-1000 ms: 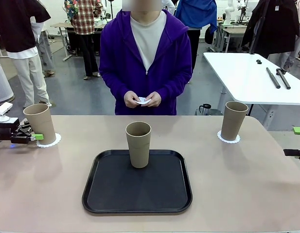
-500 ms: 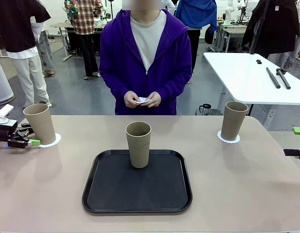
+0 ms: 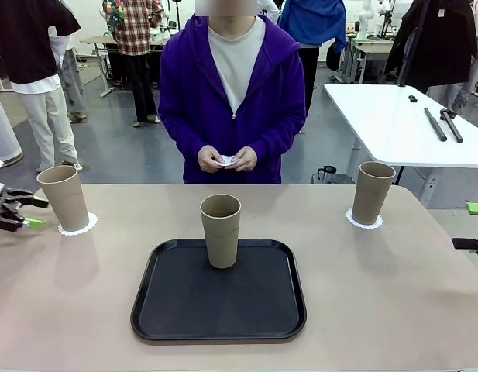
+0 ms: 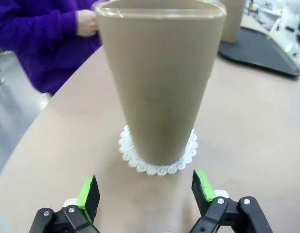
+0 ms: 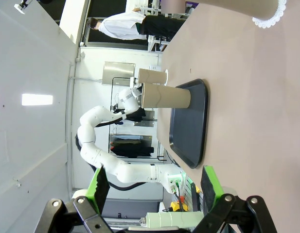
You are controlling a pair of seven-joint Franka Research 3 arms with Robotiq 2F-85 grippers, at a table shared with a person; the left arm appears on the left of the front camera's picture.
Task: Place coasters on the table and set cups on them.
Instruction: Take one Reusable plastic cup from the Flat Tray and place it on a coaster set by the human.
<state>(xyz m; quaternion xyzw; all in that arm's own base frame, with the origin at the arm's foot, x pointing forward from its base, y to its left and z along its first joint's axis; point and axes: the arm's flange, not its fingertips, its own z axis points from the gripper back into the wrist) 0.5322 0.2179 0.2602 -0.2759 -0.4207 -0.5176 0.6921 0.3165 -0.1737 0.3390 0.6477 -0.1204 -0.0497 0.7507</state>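
Observation:
Three beige cups stand on the tan table [image 3: 84, 310]. The left cup [image 3: 63, 198] rests on a white lacy coaster [image 3: 77, 226]. On another coaster [image 3: 364, 221] stands the right cup [image 3: 373, 192]. The middle cup [image 3: 221, 230] is on the black tray [image 3: 219, 302]. The person's hands hold a third white coaster [image 3: 228, 160]. My left gripper [image 3: 33, 213] is open just left of the left cup, apart from it; its wrist view shows that cup [image 4: 162, 82] and its coaster [image 4: 157, 158] ahead of the open gripper [image 4: 146, 191]. At the table's right edge my right gripper [image 5: 154, 187] is open and empty.
A person in a purple jacket [image 3: 231, 101] stands at the far side of the table. A white table [image 3: 401, 124] with dark rods stands behind at the right. Bare tabletop lies in front of and beside the tray.
My left gripper has drawn back to the left, away from the left cup and its coaster. The cups, the person's hands and the right arm have not moved.

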